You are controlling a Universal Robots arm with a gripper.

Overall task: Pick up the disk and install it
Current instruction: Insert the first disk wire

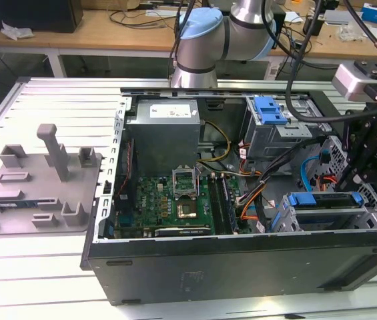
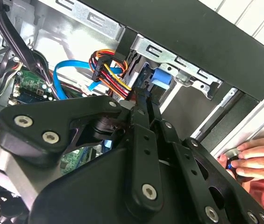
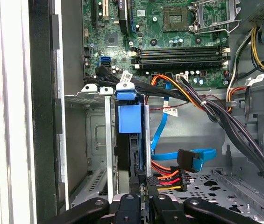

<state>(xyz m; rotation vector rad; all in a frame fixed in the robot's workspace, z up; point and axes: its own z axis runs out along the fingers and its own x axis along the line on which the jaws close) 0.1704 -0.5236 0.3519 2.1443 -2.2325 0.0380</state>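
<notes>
Exterior view: open computer case [image 1: 241, 267] on a slatted metal table [image 1: 35, 280]; the disk [image 1: 323, 215] sits in the drive cage [image 1: 276, 219] at the case's corner on the exterior view's right, blue bracket uppermost; motherboard [image 1: 175, 200] beside the cage. First wrist view: disk edge-on between the cage rails; gripper [image 3: 143, 184] close against its near end; contact unclear; the jaws are clenched. Second wrist view: a person's hands hold a small object away from the case.
</notes>
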